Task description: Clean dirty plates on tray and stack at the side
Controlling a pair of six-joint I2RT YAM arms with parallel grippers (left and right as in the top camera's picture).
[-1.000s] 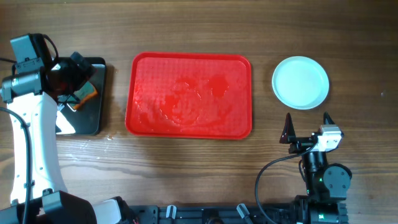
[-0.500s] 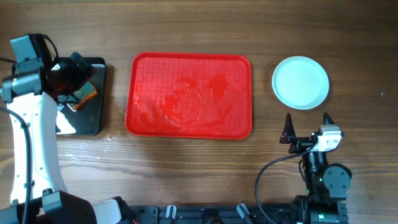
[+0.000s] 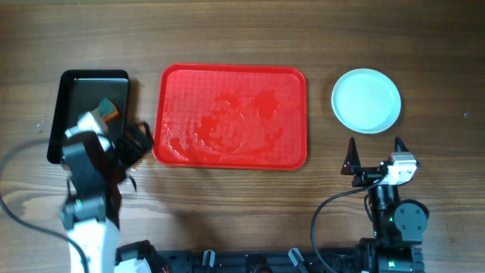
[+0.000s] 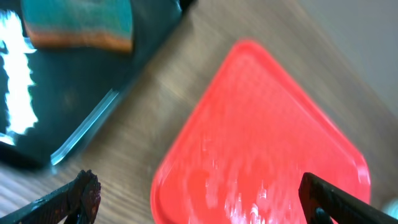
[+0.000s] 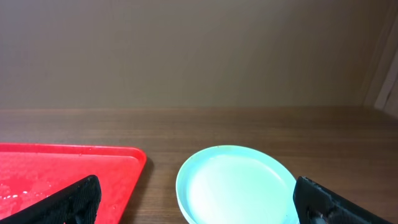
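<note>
Tray (image 3: 231, 76): red, mid-table, no plates on it, only wet streaks.
Plates (image 3: 366, 100): pale pile at the tray's 3 o'clock, looks clean; count unreadable.
Sponge (image 4: 81, 25): on the black tray (image 3: 76, 91), at 9 o'clock.
Left gripper (image 4: 199, 193): jaws wide, empty.
Right gripper (image 3: 374, 145): jaws wide, empty, at the plates' 6 o'clock.
Progress: apparently finished; nothing visible left to wipe.

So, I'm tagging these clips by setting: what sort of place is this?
Probably a robot test bench staged for dish cleaning, not a real kitchen: a bare wooden table, a red tray, a sponge on a black tray, a pale plate at the side, and a plain wall behind.
</note>
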